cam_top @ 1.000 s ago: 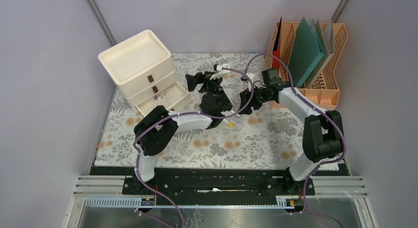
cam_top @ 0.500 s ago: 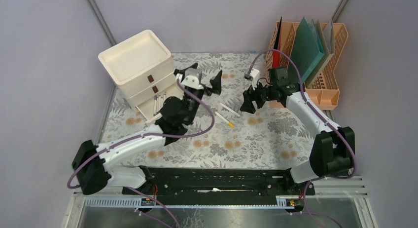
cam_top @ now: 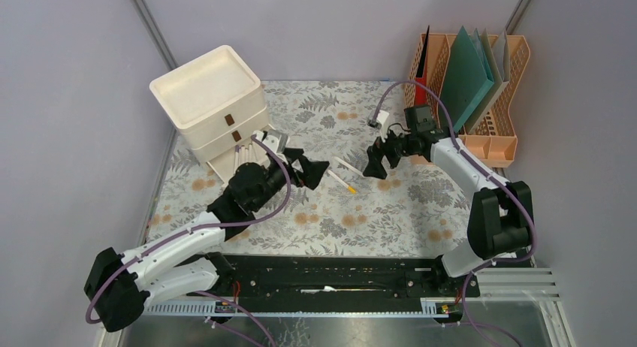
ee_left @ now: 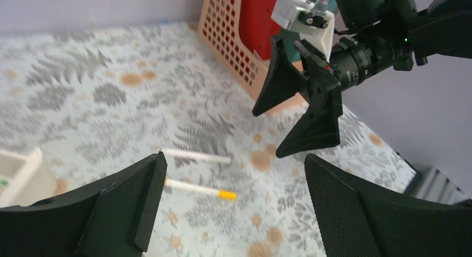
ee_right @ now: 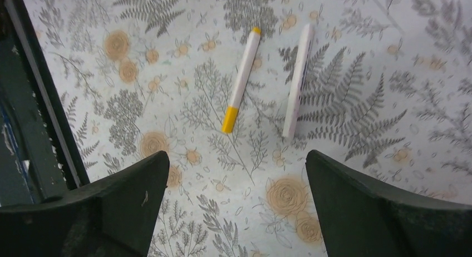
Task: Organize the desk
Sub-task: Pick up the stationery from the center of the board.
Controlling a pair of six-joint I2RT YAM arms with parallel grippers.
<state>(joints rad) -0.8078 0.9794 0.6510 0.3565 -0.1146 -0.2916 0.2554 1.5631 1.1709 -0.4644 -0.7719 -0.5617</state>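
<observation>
**Top view.** The desk (cam_top: 390, 212) fills the middle of the scene, beyond the arm bases. A cream drawer unit (cam_top: 214, 99) stands at its far left corner and an orange file rack (cam_top: 492, 133) at its far right. The left gripper (cam_top: 310, 169) and right gripper (cam_top: 372, 159) face each other over the centre, both spread wide and empty. Between them lie a yellow-capped pen (cam_top: 343, 182) and a plain white pen (cam_top: 349, 167).

**Left wrist view.** The fingers are wide apart with nothing between them. Both pens lie on the cloth beyond, with the right gripper above and to their right.

**Right wrist view.** The fingers are wide apart and empty. The pens lie side by side below, not touching.
</observation>
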